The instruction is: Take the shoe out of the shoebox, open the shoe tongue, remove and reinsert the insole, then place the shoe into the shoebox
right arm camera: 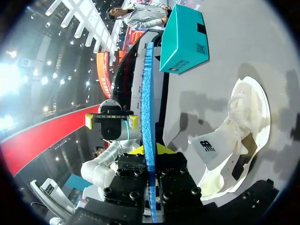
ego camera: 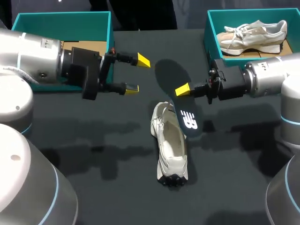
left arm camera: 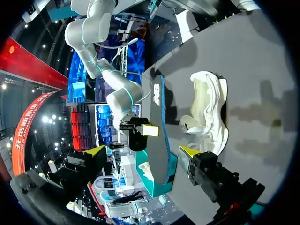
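The right gripper (ego camera: 183,89) is pinched shut on the dark insole (ego camera: 189,121), one finger on each flat side. It holds the insole by its thin edge, roughly level above the table, with the heel end toward the white shoe (ego camera: 171,145) — I think so it can slide back inside. That end does not touch the shoe yet.

The shoe lies on the table (ego camera: 117,197) between the two arms, its opening facing up to take the insole. The left gripper (ego camera: 136,74) is spread wide with nothing in it and hangs near the shoe, maybe to steady it. The teal shoebox (ego camera: 61,18) sits by the left arm for later — another box (ego camera: 206,43) by the right arm holds a second shoe (ego camera: 253,33).
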Available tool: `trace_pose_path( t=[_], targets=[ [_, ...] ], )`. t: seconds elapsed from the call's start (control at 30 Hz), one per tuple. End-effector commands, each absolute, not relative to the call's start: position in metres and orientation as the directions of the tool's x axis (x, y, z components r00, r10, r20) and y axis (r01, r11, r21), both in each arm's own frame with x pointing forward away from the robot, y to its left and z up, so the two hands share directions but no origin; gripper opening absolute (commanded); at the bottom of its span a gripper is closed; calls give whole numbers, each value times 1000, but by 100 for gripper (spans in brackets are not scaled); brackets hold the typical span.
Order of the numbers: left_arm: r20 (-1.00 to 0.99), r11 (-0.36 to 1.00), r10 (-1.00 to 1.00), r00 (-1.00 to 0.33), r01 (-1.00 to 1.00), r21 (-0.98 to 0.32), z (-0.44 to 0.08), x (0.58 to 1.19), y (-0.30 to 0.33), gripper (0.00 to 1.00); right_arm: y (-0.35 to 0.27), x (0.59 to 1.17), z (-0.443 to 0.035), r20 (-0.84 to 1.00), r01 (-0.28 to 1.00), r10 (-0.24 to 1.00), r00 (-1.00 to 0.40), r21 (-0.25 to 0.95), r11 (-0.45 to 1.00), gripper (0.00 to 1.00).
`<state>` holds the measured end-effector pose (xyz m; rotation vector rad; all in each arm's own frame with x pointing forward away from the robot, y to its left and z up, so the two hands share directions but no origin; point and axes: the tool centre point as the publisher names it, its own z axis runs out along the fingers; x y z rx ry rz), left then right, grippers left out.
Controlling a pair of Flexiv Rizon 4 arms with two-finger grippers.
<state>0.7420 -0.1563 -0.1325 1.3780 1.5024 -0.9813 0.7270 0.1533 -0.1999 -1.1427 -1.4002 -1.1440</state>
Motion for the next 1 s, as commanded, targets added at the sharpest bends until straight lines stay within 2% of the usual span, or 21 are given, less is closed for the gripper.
trace_pose_path(
  t=[0.03,0.37,1.0],
  targets=[
    [-903,56,427,-50,998,-29,-115,765,-160,100,154,726,-200,991,989,90,-99,87,120,0],
    [-755,18,646,-112,991,-132,-90,793,-157,100,154,726,-200,991,989,90,-99,87,120,0],
    [-388,4,920,-56,991,-134,-68,819,-176,100,154,726,-200,991,989,90,-99,87,120,0]
  ],
)
